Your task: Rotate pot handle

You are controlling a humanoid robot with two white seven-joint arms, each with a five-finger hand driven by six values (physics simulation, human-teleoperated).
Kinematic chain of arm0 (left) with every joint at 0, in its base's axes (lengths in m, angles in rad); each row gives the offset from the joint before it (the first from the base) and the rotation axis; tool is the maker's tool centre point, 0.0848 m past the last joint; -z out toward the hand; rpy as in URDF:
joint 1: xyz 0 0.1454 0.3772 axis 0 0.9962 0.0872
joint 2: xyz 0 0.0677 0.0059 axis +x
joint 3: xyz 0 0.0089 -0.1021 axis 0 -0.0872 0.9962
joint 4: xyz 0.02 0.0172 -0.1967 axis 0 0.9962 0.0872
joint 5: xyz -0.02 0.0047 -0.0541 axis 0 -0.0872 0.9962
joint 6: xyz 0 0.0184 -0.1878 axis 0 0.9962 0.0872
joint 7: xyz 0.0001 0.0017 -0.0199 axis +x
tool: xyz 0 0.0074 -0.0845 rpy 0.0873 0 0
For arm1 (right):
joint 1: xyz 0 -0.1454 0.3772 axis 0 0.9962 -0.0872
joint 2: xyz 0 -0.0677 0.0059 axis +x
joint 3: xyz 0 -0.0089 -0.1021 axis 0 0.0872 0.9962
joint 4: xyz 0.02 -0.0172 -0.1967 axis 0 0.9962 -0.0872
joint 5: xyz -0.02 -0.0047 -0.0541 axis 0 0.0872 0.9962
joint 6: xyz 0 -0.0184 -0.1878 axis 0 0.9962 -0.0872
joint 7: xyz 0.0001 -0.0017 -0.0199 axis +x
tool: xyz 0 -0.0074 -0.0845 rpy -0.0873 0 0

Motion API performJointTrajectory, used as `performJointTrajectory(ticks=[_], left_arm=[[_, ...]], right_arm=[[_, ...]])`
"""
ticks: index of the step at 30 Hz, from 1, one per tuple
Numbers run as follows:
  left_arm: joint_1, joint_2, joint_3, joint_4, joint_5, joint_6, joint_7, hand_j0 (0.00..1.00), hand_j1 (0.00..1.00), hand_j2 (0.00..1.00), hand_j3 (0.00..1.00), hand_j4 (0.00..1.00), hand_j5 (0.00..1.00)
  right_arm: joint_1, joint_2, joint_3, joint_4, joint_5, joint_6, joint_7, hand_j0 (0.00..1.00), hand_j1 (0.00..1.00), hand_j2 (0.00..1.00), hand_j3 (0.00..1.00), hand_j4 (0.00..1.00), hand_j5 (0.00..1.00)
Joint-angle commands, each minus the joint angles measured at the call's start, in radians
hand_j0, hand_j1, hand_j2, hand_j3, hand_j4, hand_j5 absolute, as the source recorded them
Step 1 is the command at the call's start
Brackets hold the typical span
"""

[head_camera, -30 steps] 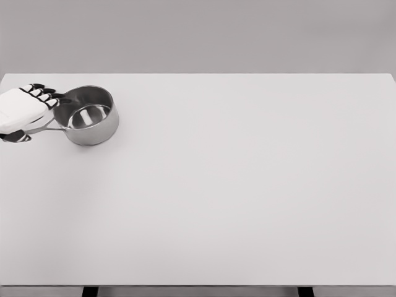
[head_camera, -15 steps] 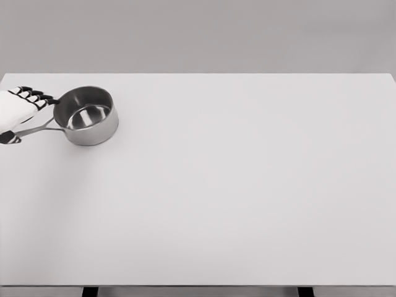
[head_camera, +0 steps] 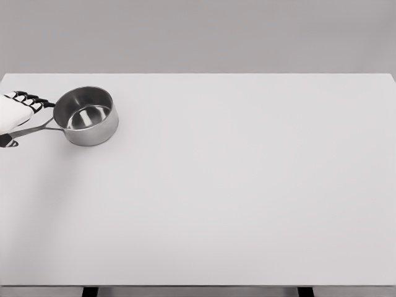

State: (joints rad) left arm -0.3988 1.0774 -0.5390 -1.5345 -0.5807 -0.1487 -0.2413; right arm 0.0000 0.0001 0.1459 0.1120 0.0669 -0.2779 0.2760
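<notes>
A shiny steel pot stands upright at the far left of the white table. Its thin handle points left and slightly toward me. My left hand shows at the picture's left edge, partly cut off. Its dark-tipped fingers stretch toward the pot's rim above the handle, and the thumb lies below the handle's end. The fingers are extended and grasp nothing. The right arm is out of view.
The table's left edge runs close beside the hand and the handle's end. A plain grey wall stands behind the table.
My left hand has drawn back to the left, away from the pot's rim, so more of the handle shows. The pot has not moved.
</notes>
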Motion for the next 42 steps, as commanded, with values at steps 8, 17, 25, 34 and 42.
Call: performJointTrajectory(ticks=[8, 17, 25, 34, 42], left_arm=[[0.000, -0.005, 0.024, 0.033, -0.001, 0.000, 0.000, 1.00, 1.00, 1.00, 1.00, 1.00, 1.00], [-0.002, -0.022, 0.027, 0.062, -0.001, 0.001, 0.000, 1.00, 1.00, 1.00, 1.00, 1.00, 1.00], [-0.006, -0.051, 0.027, 0.100, -0.005, 0.001, 0.028, 1.00, 1.00, 1.00, 1.00, 1.00, 1.00], [-0.009, -0.060, 0.042, 0.111, -0.016, 0.003, 0.028, 1.00, 1.00, 1.00, 1.00, 1.00, 1.00], [-0.012, -0.062, 0.051, 0.119, -0.059, 0.003, 0.028, 1.00, 1.00, 1.00, 1.00, 1.00, 1.00]], right_arm=[[0.002, 0.000, 0.000, 0.000, 0.001, 0.000, 0.000, 1.00, 1.00, 1.00, 1.00, 1.00, 1.00], [0.000, 0.000, 0.000, 0.000, 0.001, -0.001, 0.002, 1.00, 1.00, 1.00, 1.00, 1.00, 1.00], [0.002, 0.000, 0.000, 0.000, 0.001, 0.000, 0.000, 1.00, 1.00, 1.00, 1.00, 1.00, 1.00], [0.002, 0.000, 0.000, 0.000, 0.001, -0.001, 0.002, 1.00, 1.00, 1.00, 1.00, 1.00, 1.00], [0.002, 0.000, 0.000, 0.000, -0.001, 0.000, 0.000, 1.00, 1.00, 1.00, 1.00, 1.00, 1.00]])
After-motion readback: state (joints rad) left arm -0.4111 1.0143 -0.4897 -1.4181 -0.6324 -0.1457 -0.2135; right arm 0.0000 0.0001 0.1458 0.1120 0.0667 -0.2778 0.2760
